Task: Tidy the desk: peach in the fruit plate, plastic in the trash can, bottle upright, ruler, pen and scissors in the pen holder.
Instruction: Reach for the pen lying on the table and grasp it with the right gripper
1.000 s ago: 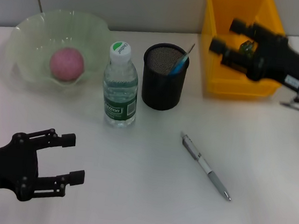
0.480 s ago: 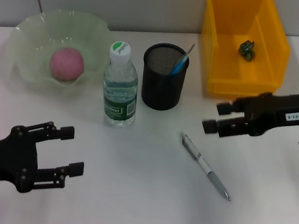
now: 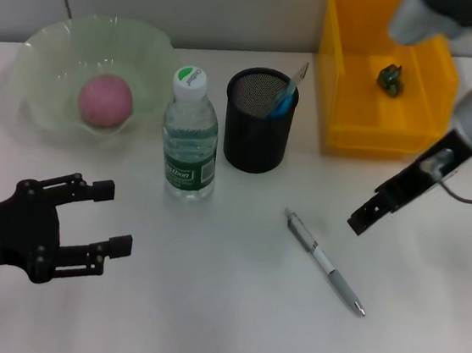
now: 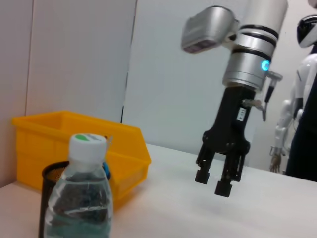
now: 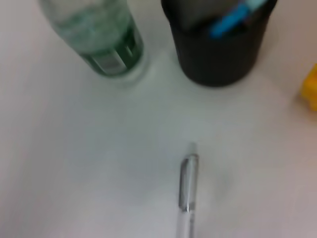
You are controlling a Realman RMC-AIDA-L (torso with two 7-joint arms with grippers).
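The right claw [image 3: 366,217], fingers apart, points down beside the pen [image 3: 326,263] for a pickup, while the left claw [image 3: 108,217] waits apart above the tabletop [image 3: 204,309]

Robotics lab or test room, indicated by several cues. A plain white table [image 3: 202,326] is set against bare pale wall panels [image 4: 79,54], seen behind the table in the left wrist view. A white humanoid robot [image 4: 297,99] is seen standing beyond the table's far edge, just beside the silver arm [image 4: 250,54] with a lit blue ring. A yellow storage bin [image 3: 376,73] of the workshop type is placed on the table at the wall.
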